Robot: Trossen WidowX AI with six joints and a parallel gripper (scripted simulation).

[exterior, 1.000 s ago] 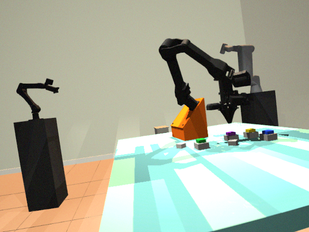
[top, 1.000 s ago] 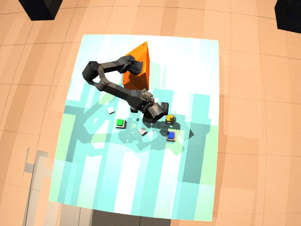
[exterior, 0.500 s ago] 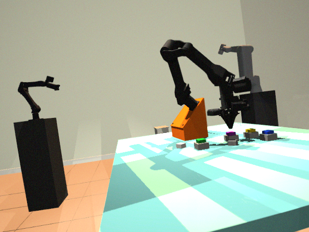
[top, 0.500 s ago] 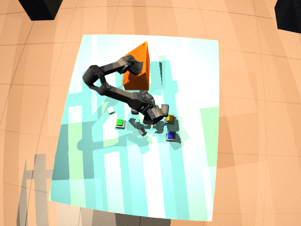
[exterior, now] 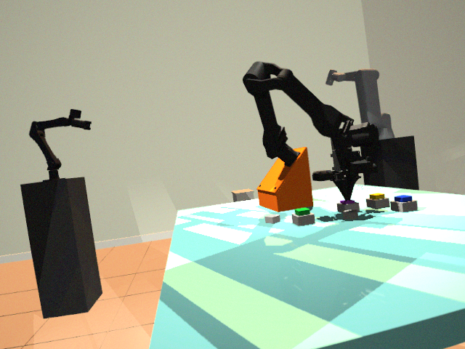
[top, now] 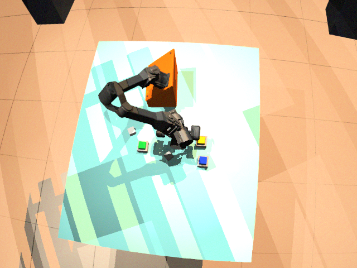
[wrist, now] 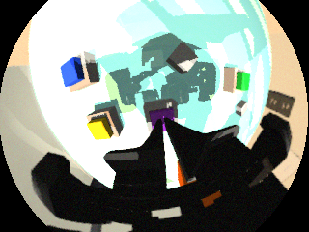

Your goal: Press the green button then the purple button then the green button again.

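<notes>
The purple button is under my fingertips; the arm hides it in the top view. My gripper is shut and empty, pointing down, with its tips at the purple cap and seemingly touching it. The cap shows only a little above its base; how far down it is pressed is hard to tell. The green button stands apart from the gripper, its cap raised.
A yellow button and a blue button stand on the other side from green. One small block lies near purple, another near green.
</notes>
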